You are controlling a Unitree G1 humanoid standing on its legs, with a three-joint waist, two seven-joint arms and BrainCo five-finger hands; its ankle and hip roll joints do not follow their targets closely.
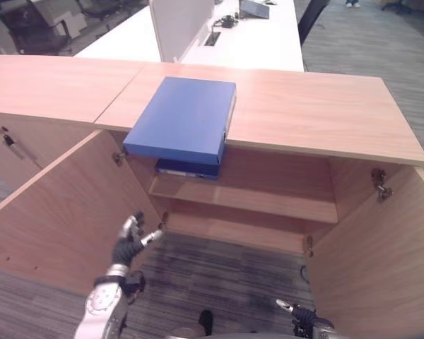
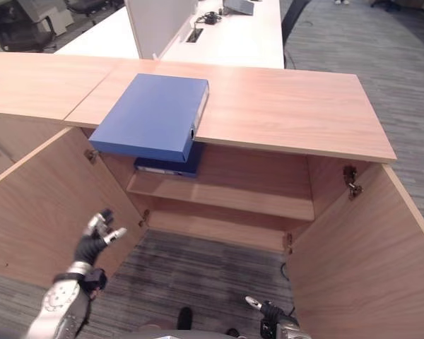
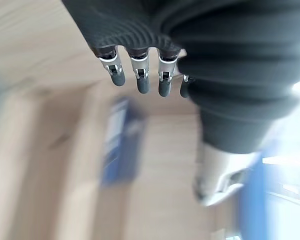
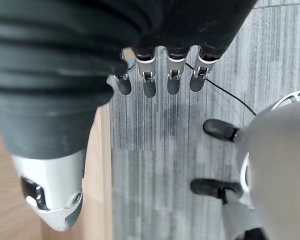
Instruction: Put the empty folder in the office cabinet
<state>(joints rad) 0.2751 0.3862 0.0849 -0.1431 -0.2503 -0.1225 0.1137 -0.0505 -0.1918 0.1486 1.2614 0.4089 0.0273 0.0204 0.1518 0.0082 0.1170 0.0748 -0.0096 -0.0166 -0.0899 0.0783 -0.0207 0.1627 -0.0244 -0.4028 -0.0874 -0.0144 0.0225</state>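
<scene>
Nearest the camera, the right hand [image 1: 300, 316] hung low by the carpet [image 1: 219, 275] at the foot of the right-hand door [image 1: 381, 261], its fingers [image 4: 149, 85] straight and holding nothing. A little further in, the left hand [image 1: 131, 236] was lifted in front of the open left door [image 1: 63, 212], its fingers [image 3: 140, 80] also extended and apart, nothing in them. Beyond it the office cabinet [image 1: 268, 205] stood wide open, a shelf [image 1: 247, 198] inside with a second blue folder [image 1: 187, 169] already lying at its left end. And there was the blue folder [image 1: 187, 116] itself, lying flat on the cabinet top [image 1: 311, 113], its near edge overhanging the front lip, well above and beyond the left hand and clear of both hands. The step looked like the reach for it. Done well, that reach probably called for a rise to the overhanging edge and a firm hold from below and above, since a wide flat folder may tip or slide off the lip if nudged first. The free stretch of shelf to the right seemed the likely destination.
</scene>
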